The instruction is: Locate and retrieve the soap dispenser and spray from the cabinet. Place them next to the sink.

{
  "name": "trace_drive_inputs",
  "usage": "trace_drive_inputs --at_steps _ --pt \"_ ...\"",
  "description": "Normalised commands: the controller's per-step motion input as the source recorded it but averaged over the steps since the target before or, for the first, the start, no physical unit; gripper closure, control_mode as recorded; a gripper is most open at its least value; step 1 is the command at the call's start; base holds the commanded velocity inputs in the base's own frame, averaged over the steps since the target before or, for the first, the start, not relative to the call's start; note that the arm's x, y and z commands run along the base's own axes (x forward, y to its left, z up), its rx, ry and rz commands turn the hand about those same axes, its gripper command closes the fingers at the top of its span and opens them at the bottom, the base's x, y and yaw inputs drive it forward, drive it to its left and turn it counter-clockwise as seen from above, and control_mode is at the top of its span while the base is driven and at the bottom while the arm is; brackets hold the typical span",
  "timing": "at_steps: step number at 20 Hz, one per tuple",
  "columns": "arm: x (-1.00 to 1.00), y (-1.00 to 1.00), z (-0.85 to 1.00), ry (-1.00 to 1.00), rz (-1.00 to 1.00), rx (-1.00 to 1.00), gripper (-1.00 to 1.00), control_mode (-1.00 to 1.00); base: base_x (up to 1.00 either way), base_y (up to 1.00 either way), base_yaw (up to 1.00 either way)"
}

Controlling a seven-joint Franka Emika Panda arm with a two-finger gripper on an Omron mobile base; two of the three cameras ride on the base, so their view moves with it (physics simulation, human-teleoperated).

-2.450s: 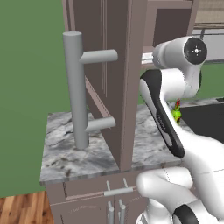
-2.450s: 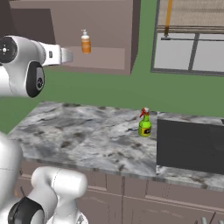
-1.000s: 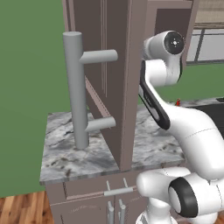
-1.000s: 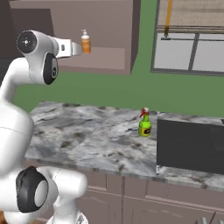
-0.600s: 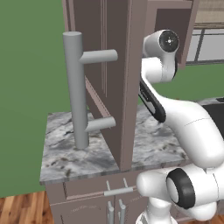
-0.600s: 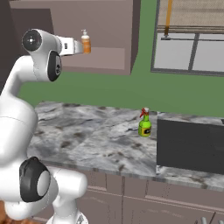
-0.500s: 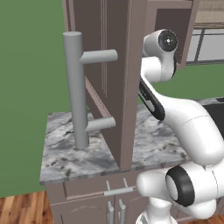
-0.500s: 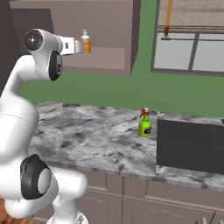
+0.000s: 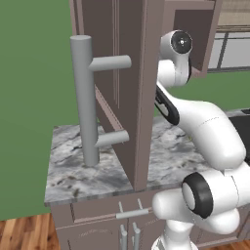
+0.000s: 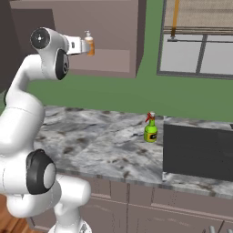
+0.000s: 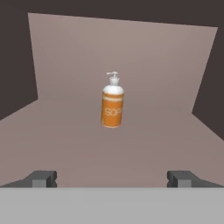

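Cabinet (image 10: 104, 32) interior: shelf floor bare between the spread fingers (image 11: 43, 178) and the soap (image 11: 112, 101), which stands alone mid-shelf, apart from side and back walls. Open door (image 9: 132, 88) stands left of the arm. Surface (image 10: 91, 141): spray (image 10: 150, 129) beside sink (image 10: 200, 152).

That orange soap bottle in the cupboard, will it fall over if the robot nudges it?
Quite possibly. The soap dispenser is tall and narrow, standing upright on the bare cabinet floor, so a high push may tip it. Its body looks round and smooth, so it might slip or roll once down. The gripper is open, not touching it.
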Motion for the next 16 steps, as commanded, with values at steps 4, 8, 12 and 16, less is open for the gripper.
trace_drive_inputs --at_steps 4,8,12,16 --pt "0.30 0.00 -0.01 0.01 0.00 -0.01 -1.00 -1.00 0.00 0.00 0.00" --pt "0.32 0.00 -0.01 0.01 0.00 -0.01 -1.00 -1.00 0.00 0.00 0.00" --pt "0.29 0.00 0.00 0.00 0.00 -0.01 -1.00 -1.00 0.00 0.00 0.00" --pt "0.28 0.00 0.00 0.01 0.00 -0.01 -1.00 -1.00 0.00 0.00 0.00"
